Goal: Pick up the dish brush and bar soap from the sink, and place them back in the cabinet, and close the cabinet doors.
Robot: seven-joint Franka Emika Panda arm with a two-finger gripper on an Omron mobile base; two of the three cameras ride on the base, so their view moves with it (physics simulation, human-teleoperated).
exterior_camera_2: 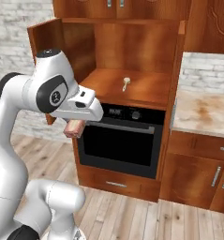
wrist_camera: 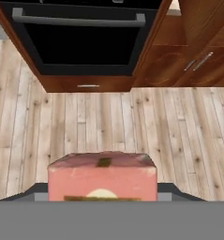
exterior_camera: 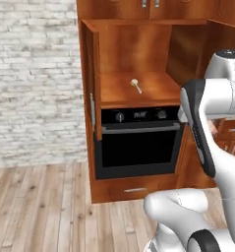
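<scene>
kitchen: built-in oven [exterior_camera: 138, 142], wooden cabinet [exterior_camera: 133, 44]

One dish brush [exterior_camera: 135, 85] and one bar soap [wrist_camera: 102, 176] are counted. One oven [exterior_camera: 138, 142] and two open cabinet doors [exterior_camera: 92, 78] are seen.

No readable text, labels or numbers appear on anything.
</scene>
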